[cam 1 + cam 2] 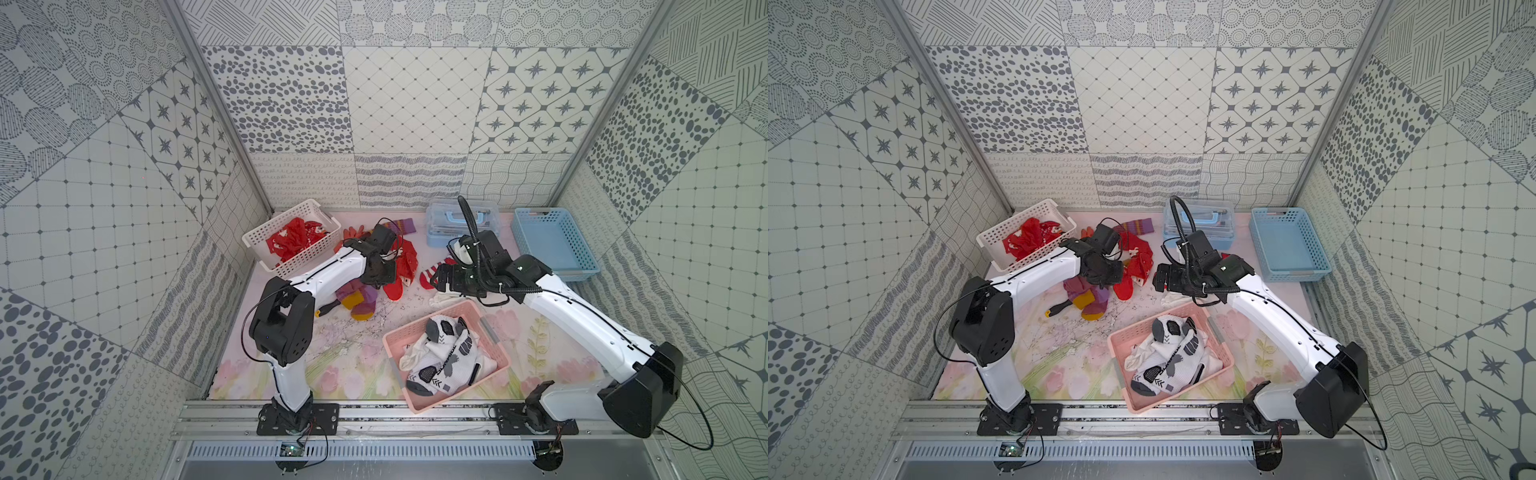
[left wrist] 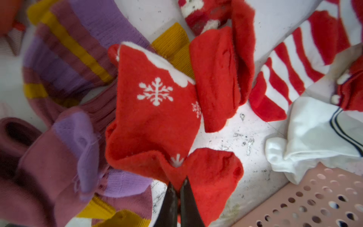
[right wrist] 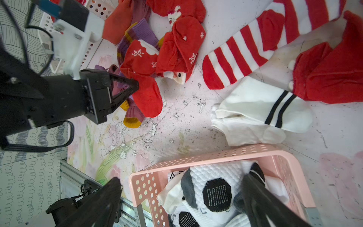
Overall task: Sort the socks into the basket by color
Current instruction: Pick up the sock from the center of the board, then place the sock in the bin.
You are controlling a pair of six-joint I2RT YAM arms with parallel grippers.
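The left gripper is pinched shut on a fold of the red snowflake sock, which lies on the desk against the purple-and-yellow socks and a second red sock. The right gripper hangs wide and empty over the pink basket of white socks. Recommended procedure: lift straight up until the sock hangs free, since the pinch holds only a small bunch of cloth and the neighbouring purple fabric may drag along. Carry it to the white basket, where red socks already sit, and open above the middle, not the rim. The striped red sock and the white sock with black bands remain unsorted on the desk
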